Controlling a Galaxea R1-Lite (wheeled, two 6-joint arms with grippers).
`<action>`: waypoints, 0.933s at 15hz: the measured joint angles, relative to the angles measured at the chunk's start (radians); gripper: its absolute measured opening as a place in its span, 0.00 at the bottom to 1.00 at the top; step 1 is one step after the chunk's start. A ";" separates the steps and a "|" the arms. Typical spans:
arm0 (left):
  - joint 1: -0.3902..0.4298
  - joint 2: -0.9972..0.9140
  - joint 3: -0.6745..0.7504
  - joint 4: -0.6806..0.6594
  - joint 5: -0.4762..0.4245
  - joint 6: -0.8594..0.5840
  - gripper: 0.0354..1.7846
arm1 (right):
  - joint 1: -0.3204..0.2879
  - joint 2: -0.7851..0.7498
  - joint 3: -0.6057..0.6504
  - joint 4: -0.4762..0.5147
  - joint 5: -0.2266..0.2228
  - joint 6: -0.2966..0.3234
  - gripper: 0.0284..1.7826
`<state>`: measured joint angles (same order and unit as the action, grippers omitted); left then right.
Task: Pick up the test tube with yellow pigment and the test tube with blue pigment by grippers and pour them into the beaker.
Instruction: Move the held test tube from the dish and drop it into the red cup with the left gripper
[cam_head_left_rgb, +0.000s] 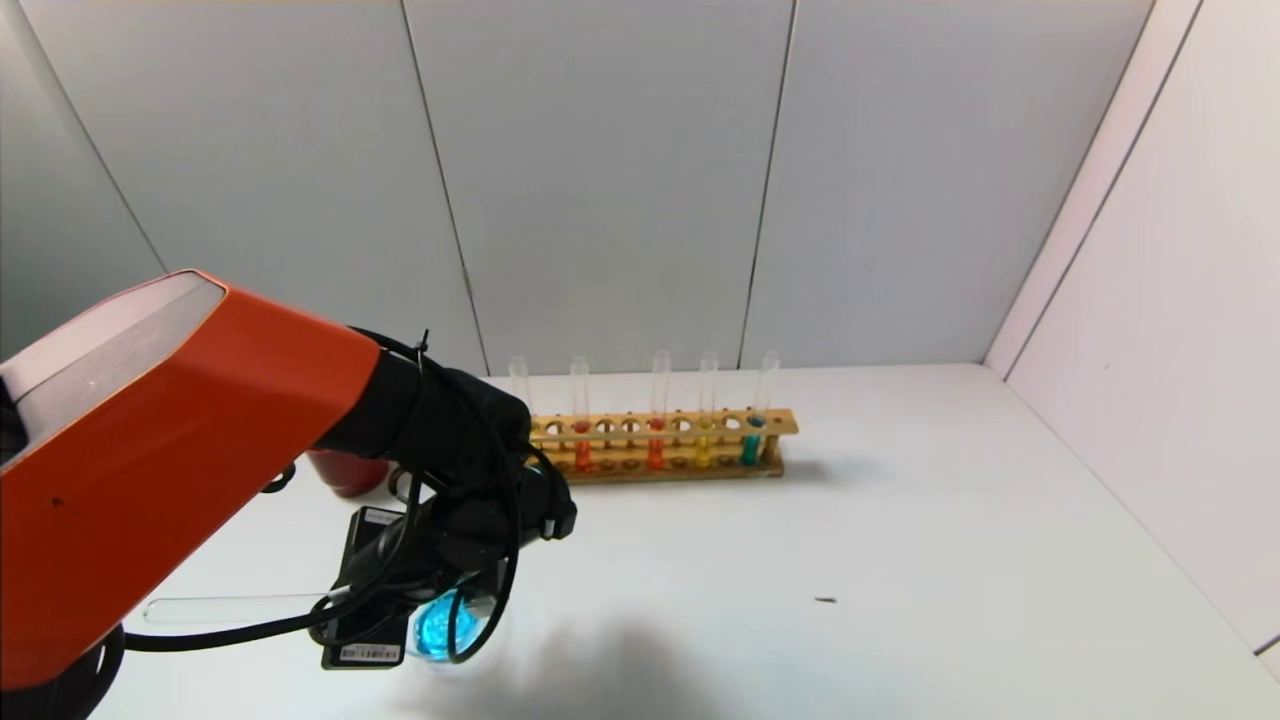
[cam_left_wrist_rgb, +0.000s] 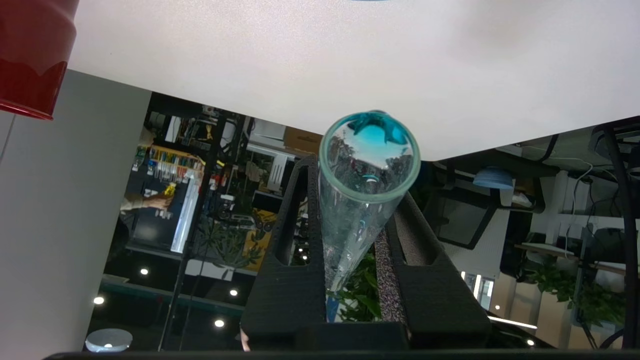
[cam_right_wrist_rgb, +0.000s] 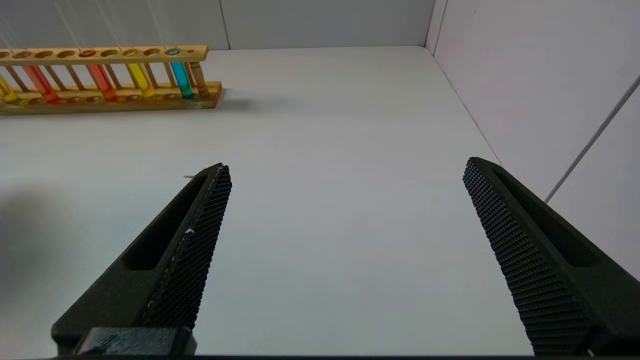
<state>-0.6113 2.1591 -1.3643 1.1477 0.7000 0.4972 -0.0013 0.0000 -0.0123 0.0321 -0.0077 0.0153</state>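
The left pincer (cam_left_wrist_rgb: 350, 260) is closed on a slim clear glass test tube with traces of blue pigment (cam_left_wrist_rgb: 367, 170), held nearly horizontal over the low clear glass beaker (cam_head_left_rgb: 445, 625), which already holds cyan liquid and stands on the white counter (cam_head_left_rgb: 850, 560) under the arm. The tube looks almost empty, so I judge the pouring step is near its end. To do it well, keep the tube's mouth above the beaker's opening and tilt a little more, slowly, so the last drops fall inside. The right pincer (cam_right_wrist_rgb: 345, 250) hovers wide open and empty over the counter. The yellow-filled glass tube (cam_head_left_rgb: 705, 440) stands in the wooden rack (cam_head_left_rgb: 665, 445).
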 joint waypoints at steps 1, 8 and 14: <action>-0.001 0.000 -0.001 0.004 0.000 0.000 0.17 | 0.000 0.000 0.000 0.000 0.000 0.000 0.95; -0.007 0.002 -0.006 0.013 0.000 0.000 0.17 | 0.000 0.000 0.000 0.000 0.000 0.000 0.95; -0.008 -0.009 -0.007 0.013 -0.004 -0.005 0.17 | 0.000 0.000 0.000 0.000 0.000 0.000 0.95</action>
<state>-0.6196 2.1504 -1.3715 1.1609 0.6964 0.4926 -0.0013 0.0000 -0.0123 0.0321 -0.0077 0.0153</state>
